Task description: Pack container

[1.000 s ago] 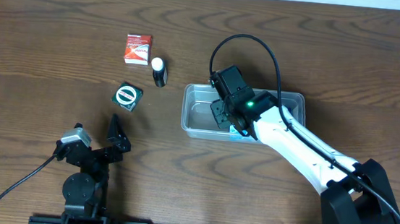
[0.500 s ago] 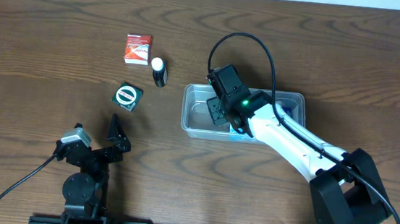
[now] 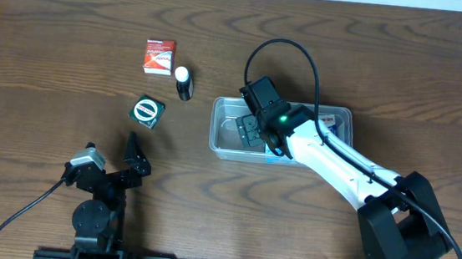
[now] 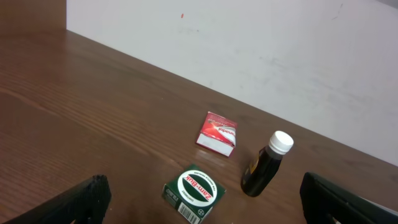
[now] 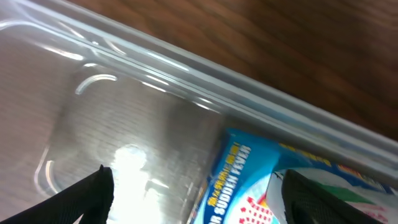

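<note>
Wood desk [image 3: 44, 63]: container [image 3: 339, 115] at 3 o'clock, blue box [image 5: 249, 180] inside. Right pincer [image 3: 248, 133] apart, empty, low in it. Risk: snags the wall or drags the box when exiting. Left pincer [image 3: 134, 158] apart, empty.

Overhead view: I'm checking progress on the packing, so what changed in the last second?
The right gripper drifted slightly left over the clear plastic rectangular container, open and empty. The right gripper opened wider. The blue box inside it, red box, dark white-capped bottle, green box and left gripper stayed put.
</note>
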